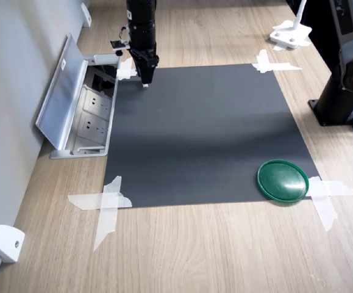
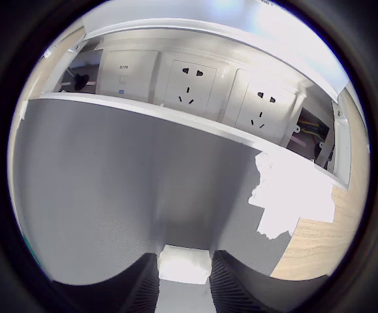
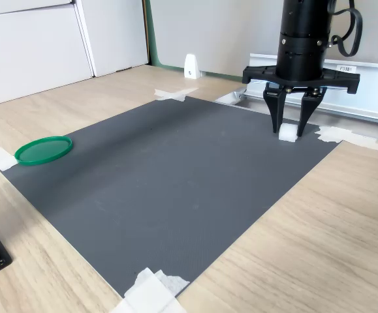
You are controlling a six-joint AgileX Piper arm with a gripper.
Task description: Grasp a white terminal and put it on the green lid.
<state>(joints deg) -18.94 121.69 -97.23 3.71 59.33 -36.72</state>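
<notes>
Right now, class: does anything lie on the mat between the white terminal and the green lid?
Nothing visible does. The white terminal sits between the pincer fingers at one corner of the dark mat; the green lid lies at the opposite corner, bare mat between.

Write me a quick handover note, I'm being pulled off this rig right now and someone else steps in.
End effector: down at the mat's far corner by the socket box, fingers either side of the white terminal; whether it is gripped is unclear.
Green lid: on the opposite corner of the grey mat, nothing on it.
Done: approach.
Left: confirm grip, lift, carry across, place on lid.
</notes>
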